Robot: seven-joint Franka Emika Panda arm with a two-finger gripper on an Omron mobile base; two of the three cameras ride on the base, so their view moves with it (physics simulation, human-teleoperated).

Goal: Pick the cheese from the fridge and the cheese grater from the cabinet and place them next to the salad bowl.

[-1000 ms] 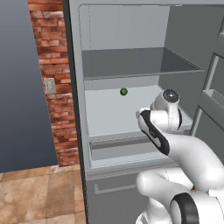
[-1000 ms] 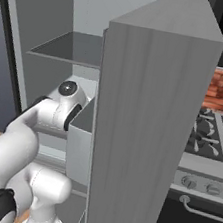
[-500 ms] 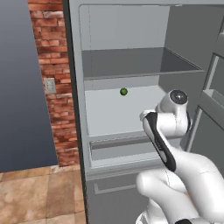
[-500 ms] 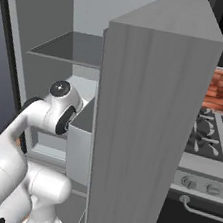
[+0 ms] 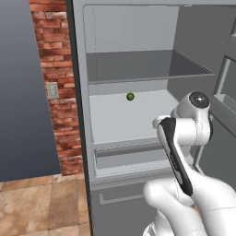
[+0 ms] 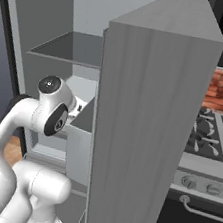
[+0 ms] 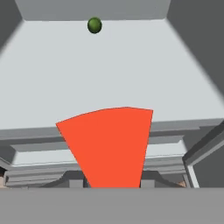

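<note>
In the hand view, the cheese (image 7: 109, 144) shows as a red-orange wedge, wide end up, right in front of the camera. My gripper (image 7: 113, 183) is shut on its lower end, with a dark fingertip on each side. The wedge hangs in front of the fridge's pale middle shelf (image 7: 118, 70), above the shelf's front lip. The fridge (image 5: 133, 124) stands open, and my white arm (image 5: 184, 138) bends in front of its lower right. In the right base view the hand (image 6: 57, 118) sits by the open fridge door (image 6: 148, 119). The cheese grater, the cabinet and the salad bowl are out of view.
A small green ball (image 5: 130, 97) (image 7: 94, 25) lies at the back of the middle shelf. The open fridge door stands close on the arm's right. A brick wall (image 5: 55, 92) is left of the fridge, and a stove (image 6: 210, 143) is beyond the door.
The arm has drawn back from the fridge's middle shelf, moving right in the left base view and left in the right base view. The grip stays the same.
</note>
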